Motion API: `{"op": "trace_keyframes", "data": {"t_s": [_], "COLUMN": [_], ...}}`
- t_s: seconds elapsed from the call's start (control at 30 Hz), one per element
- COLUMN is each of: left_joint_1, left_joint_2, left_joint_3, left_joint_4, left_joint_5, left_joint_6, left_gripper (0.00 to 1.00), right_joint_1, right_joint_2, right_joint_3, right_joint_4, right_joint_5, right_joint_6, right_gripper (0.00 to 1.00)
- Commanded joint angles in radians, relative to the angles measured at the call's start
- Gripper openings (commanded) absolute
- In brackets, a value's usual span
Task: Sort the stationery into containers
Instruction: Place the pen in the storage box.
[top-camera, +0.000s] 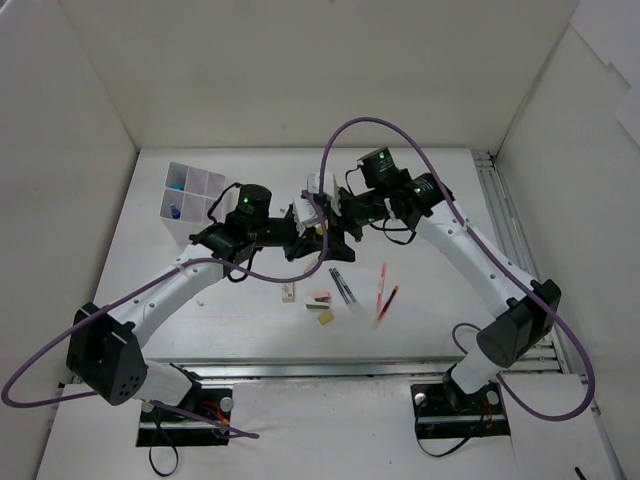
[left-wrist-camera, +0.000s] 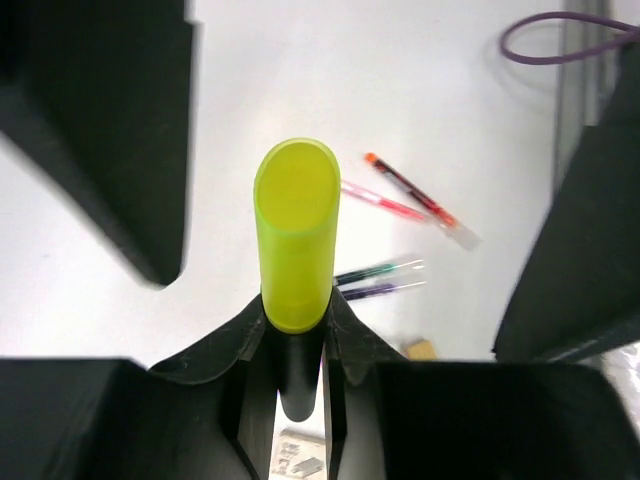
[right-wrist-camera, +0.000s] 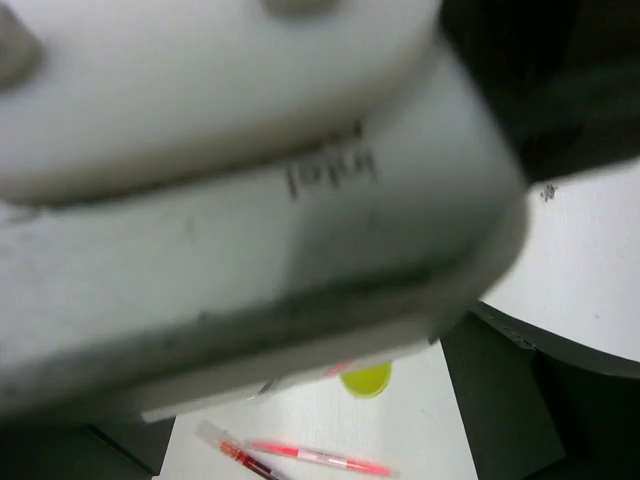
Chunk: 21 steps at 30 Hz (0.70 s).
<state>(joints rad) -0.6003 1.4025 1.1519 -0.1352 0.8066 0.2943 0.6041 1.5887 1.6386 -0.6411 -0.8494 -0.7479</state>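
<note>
Above the table, we see the left gripper clamped on one yellow highlighter; the right gripper is wide open and empty. Below lie two red pens, two dark pens, three erasers.

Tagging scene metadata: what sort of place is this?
Probably a robotics lab test cell: white panel walls box in the table, arm bases are bolted at its edge, and a purple cable loops loose.

The top camera looks down from high at the near side onto the whole table. Both wrist cameras sit close, sharing the yellow highlighter and red pens.
</note>
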Motion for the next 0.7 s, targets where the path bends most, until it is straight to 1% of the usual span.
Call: {"op": "trace_keyframes", "data": {"t_s": [0.0,0.03,0.07,0.1,0.13,0.2,0.23,0.27,0.3,0.33,0.37,0.4,0.43,0.47,0.53,0.57,0.6,0.63,0.67], "left_joint_1": [0.023,0.064,0.091,0.120,0.182,0.252,0.284,0.339,0.362,0.385,0.430,0.453,0.476,0.515,0.556,0.569,0.589,0.590,0.600], "left_joint_2": [-0.049,-0.050,-0.051,-0.051,-0.050,-0.039,-0.033,-0.025,-0.005,0.012,0.030,0.077,0.107,0.168,0.231,0.263,0.321,0.351,0.377], "left_joint_3": [0.055,0.060,0.066,0.066,0.068,0.080,0.084,0.095,0.107,0.123,0.155,0.181,0.207,0.273,0.346,0.415,0.452,0.482,0.536], "left_joint_4": [0.127,0.128,0.128,0.164,0.177,0.204,0.213,0.239,0.247,0.252,0.272,0.269,0.269,0.255,0.218,0.210,0.201,0.197,0.181], "left_joint_5": [-0.115,-0.150,-0.161,-0.173,-0.203,-0.219,-0.265,-0.308,-0.361,-0.462,-0.504,-0.539,-0.587,-0.601,-0.615,-0.627,-0.648,-0.712,-0.737], "left_joint_6": [-0.026,-0.049,-0.058,-0.075,-0.119,-0.153,-0.170,-0.203,-0.221,-0.233,-0.265,-0.274,-0.274,-0.315,-0.327,-0.327,-0.331,-0.333,-0.337], "left_gripper": [0.00,0.00,0.00,0.00,0.00,0.00,0.00,0.00,0.00,0.00,0.00,0.00,0.00,0.00,0.00,0.00,0.00,0.00,0.00], "right_joint_1": [0.013,-0.003,-0.013,-0.020,-0.047,-0.069,-0.087,-0.096,-0.110,-0.113,-0.122,-0.125,-0.133,-0.138,-0.147,-0.147,-0.153,-0.156,-0.156], "right_joint_2": [0.011,0.005,0.001,-0.004,-0.019,-0.041,-0.070,-0.084,-0.099,-0.133,-0.151,-0.170,-0.206,-0.223,-0.268,-0.280,-0.292,-0.309,-0.314], "right_joint_3": [0.056,0.061,0.067,0.067,0.066,0.031,0.017,-0.002,-0.040,-0.065,-0.095,-0.162,-0.193,-0.253,-0.301,-0.324,-0.359,-0.373,-0.384], "right_joint_4": [0.038,0.044,0.072,0.093,0.107,0.196,0.225,0.280,0.303,0.329,0.401,0.437,0.463,0.513,0.540,0.555,0.560,0.563,0.563], "right_joint_5": [0.075,0.087,0.126,0.145,0.167,0.255,0.301,0.387,0.430,0.478,0.566,0.616,0.663,0.750,0.821,0.834,0.845,0.845,0.902], "right_joint_6": [0.082,0.096,0.149,0.185,0.209,0.301,0.333,0.399,0.430,0.464,0.542,0.580,0.610,0.664,0.700,0.708,0.714,0.723,0.731], "right_gripper": [0.98,0.98,0.98,0.98,0.98,0.98,0.98,0.98,0.98,0.98,0.98,0.98,0.98,0.98,0.98,0.98,0.98,0.98,0.98]}}
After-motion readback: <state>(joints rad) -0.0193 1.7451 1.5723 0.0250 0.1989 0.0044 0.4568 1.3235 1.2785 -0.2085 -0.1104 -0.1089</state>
